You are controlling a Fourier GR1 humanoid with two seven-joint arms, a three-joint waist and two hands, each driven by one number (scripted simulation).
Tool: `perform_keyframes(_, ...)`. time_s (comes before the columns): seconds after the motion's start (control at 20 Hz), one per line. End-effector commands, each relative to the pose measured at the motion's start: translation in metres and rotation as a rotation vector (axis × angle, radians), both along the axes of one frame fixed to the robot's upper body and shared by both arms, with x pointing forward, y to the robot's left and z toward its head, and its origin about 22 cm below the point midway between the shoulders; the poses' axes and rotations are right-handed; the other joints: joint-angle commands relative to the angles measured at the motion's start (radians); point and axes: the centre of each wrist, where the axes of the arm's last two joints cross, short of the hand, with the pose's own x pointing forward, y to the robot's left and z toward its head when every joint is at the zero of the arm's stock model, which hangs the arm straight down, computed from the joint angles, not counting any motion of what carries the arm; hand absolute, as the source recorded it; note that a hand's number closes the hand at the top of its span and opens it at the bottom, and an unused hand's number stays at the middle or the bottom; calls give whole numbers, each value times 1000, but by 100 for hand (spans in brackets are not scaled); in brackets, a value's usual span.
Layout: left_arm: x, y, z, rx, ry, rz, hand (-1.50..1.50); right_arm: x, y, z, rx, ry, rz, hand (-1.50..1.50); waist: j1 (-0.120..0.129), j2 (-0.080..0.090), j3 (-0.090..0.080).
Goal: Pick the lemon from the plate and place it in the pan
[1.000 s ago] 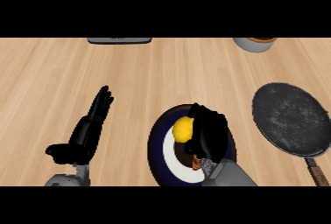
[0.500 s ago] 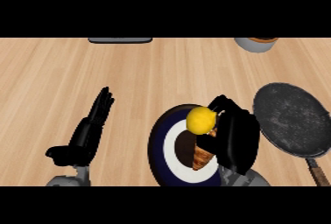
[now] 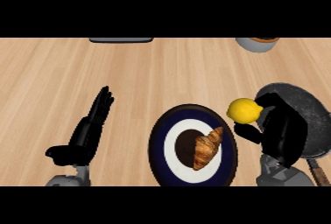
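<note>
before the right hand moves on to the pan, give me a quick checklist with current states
1. Lemon held by right hand: ok, fingers curl round it.
2. Lemon off the plate: ok, it shows past the plate's right rim.
3. Lemon over the pan: not ok, it sits at the pan's left edge.
4. Pan's inside free of other things: ok where visible, though the hand covers part.
5. Croissant on the plate: ok.
6. Left hand out of the way: ok, open at the left.

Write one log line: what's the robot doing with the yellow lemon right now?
right hand: shut on round yellow lemon | lemon: off blue-and-white plate, beside dark pan | left hand: open, resting
</note>
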Motion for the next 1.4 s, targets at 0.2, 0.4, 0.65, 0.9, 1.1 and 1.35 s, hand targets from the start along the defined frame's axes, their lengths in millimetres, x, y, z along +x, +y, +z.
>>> perform_keyframes(0.2,-9,-4,-3,0,-14,3,0,13,-112,-34,-190,-84,-181,150,5,1,1)
perform_keyframes(0.4,0,-7,7,5,1,-11,0,39,-138,-42,-137,-197,-235,150,11,3,1)
perform_keyframes(0.65,3,-16,-9,-11,-1,-24,0,61,-176,-47,-112,-212,-239,150,13,4,1)
perform_keyframes(0.9,8,1,1,-9,7,-18,0,66,-205,-64,-117,-203,-220,150,11,3,0)
perform_keyframes(1.1,3,-5,12,-1,-5,-43,0,57,-219,-82,28,282,-153,-150,40,12,2)
perform_keyframes(1.35,-12,-15,1,-9,6,-43,0,81,-220,-76,261,237,-10,-150,44,11,4)
